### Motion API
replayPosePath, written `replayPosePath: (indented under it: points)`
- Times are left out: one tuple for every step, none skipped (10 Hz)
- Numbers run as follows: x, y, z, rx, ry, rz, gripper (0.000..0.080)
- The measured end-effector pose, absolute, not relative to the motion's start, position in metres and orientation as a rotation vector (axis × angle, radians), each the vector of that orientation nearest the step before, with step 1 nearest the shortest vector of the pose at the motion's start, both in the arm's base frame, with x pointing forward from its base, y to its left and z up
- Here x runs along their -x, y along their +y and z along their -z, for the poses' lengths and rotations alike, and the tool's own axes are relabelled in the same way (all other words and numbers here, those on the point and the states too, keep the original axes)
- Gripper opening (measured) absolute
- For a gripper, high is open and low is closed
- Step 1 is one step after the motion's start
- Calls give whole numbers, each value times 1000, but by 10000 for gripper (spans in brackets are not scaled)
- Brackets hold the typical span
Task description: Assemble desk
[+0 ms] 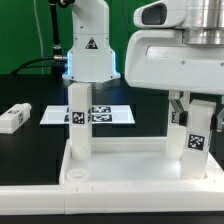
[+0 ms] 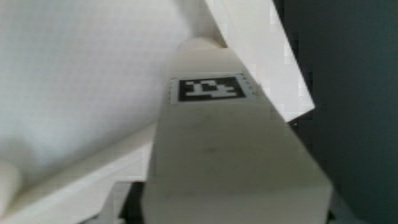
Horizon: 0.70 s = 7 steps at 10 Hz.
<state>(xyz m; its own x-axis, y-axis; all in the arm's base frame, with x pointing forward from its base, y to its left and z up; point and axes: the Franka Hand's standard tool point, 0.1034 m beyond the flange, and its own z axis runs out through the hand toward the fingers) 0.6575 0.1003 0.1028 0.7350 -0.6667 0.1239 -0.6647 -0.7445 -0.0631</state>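
White plastic dominates the exterior view: the large white tray-like desk top (image 1: 125, 160) with its raised rim lies across the foreground on the black table (image 1: 30, 95). One white square-post leg (image 1: 78, 125) carrying a black-and-white tag stands upright in the socket at the corner toward the exterior view's left. A second white tagged square-post leg (image 1: 196, 140) stands upright at the corner toward the exterior view's right, and the white two-finger gripper (image 1: 190, 112) sits directly over it, its fingers down on either side of the post's upper part. The fingers appear clenched on that leg, though the contact itself is small and hard to confirm. Behind the desk top, the thin flat white marker board (image 1: 100, 114) lies on the table in front of the arm's white base (image 1: 88, 45). Well apart, near the exterior view's left edge, a third white tagged leg (image 1: 14, 118) lies on its side on the table.

Wrist view: the held leg (image 2: 222, 150) fills the picture, blurred by closeness, its tag facing the camera. White surfaces of the desk top (image 2: 71, 80) lie beside it, against a dark background.
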Motion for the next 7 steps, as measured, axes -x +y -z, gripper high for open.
replayPosePath:
  points:
    - [-656, 97, -102, 2781, 1380, 190, 291]
    - [-655, 95, -102, 2627, 1623, 163, 291]
    - [-653, 94, -102, 2495, 1797, 131, 291]
    - [-652, 93, -102, 2371, 1945, 81, 291]
    - [-651, 91, -102, 2249, 2071, 54, 291]
    - [-650, 91, -101, 2170, 2146, 45, 291]
    - [-650, 91, -101, 2092, 2221, 38, 291]
